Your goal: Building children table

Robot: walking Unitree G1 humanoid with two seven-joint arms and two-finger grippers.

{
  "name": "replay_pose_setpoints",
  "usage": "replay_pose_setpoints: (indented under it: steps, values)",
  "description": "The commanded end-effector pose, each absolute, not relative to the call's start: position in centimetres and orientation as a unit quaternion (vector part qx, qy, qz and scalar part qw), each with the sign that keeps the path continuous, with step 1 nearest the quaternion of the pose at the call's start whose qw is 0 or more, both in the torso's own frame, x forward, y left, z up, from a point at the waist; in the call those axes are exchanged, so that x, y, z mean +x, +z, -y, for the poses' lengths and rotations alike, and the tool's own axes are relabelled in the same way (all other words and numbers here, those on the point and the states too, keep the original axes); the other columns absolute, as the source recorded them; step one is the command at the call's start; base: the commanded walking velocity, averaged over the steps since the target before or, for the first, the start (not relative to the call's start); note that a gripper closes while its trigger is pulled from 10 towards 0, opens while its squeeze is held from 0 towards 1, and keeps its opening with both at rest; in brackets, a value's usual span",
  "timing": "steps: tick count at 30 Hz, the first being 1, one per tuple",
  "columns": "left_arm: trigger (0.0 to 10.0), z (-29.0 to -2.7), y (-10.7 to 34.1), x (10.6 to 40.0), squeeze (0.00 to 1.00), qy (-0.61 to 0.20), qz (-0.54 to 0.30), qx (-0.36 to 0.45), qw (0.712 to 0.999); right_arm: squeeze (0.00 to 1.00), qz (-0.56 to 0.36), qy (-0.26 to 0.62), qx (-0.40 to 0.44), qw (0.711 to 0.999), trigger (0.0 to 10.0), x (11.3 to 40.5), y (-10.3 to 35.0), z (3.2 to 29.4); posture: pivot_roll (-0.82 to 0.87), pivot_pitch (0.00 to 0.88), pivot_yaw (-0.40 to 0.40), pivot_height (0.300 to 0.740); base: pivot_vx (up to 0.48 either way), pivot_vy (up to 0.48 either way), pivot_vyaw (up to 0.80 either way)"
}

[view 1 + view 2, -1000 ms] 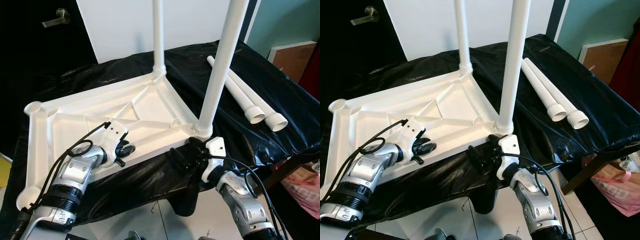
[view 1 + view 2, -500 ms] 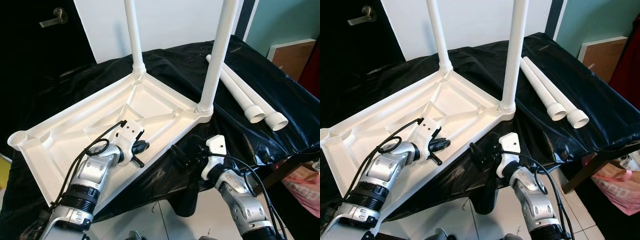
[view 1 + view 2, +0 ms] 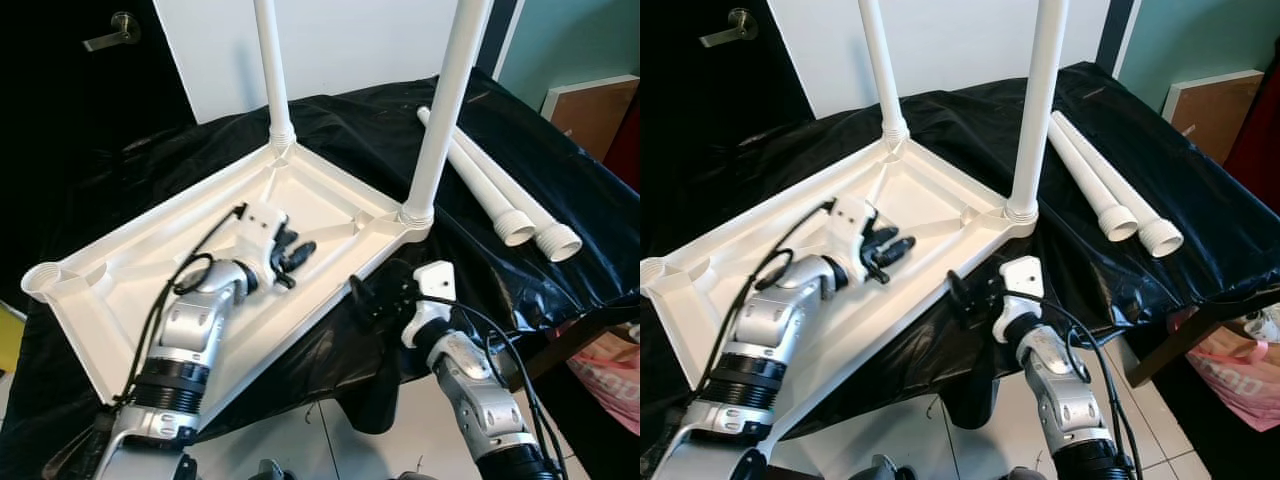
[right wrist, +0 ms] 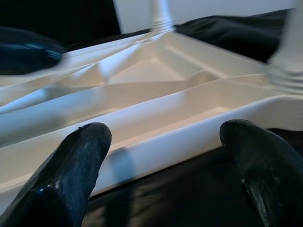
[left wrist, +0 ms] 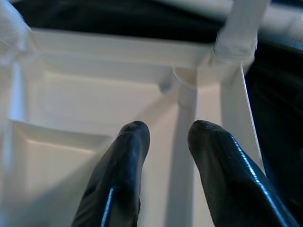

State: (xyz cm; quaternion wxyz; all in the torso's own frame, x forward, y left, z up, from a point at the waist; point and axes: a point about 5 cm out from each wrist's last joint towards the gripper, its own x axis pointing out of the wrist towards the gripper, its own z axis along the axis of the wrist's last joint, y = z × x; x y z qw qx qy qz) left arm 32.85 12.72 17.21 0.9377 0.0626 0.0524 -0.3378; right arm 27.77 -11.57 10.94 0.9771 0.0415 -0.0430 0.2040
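Two white plastic tube legs (image 3: 272, 70) (image 3: 445, 100) stand upright in the far corner sockets of the white plastic children's tabletop (image 3: 150, 260), which lies upside down, ribbed underside up, on the desk covered with glossy black sheeting (image 3: 380, 160). Its near long edge reaches the desk's front edge. Two more loose white ribbed-end tube legs (image 3: 480, 185) lie side by side on the black sheeting, to my right of the tabletop and apart from it. My left gripper (image 3: 888, 252) hovers over the tabletop's inner ribs, near its middle; its jaws stand a narrow gap apart and hold nothing, the black fingers (image 5: 118, 175) pointing toward the nearer socketed leg. My right gripper (image 3: 362, 300) sits just in front of the tabletop's near long edge, below the corner with the nearer leg; its jaws are spread wide, empty, with the white rim lying between and beyond the fingertips (image 4: 71, 165). Behind the desk stand a white wall panel (image 3: 350, 45) and a dark door with a metal lever handle (image 3: 112, 32).
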Motion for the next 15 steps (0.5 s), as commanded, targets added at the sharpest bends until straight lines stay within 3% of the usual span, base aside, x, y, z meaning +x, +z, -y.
replay_pose_setpoints:
  steps: [1, 5, 15]
  values:
    - [10.0, -13.6, 18.0, 33.0, 0.00, -0.320, -0.033, 0.069, 0.944, 0.00, 0.047, 0.188, 0.035, 0.980, 10.0, 27.9, 10.9, 11.8, -0.08, 0.043, 0.049, 0.740, 0.000, 0.000, 0.00]
    - [10.0, -17.0, 18.0, 32.8, 0.00, -0.286, -0.053, 0.123, 0.949, 0.00, 0.058, 0.123, 0.028, 0.990, 10.0, 28.2, 11.1, 12.8, -0.08, 0.041, 0.044, 0.740, 0.000, 0.000, 0.00]
    - [10.0, -20.6, 17.1, 31.8, 0.00, -0.262, -0.094, 0.191, 0.941, 0.00, 0.050, 0.077, 0.011, 0.996, 10.0, 28.3, 10.7, 13.7, -0.07, 0.046, 0.034, 0.740, 0.000, 0.000, 0.00]
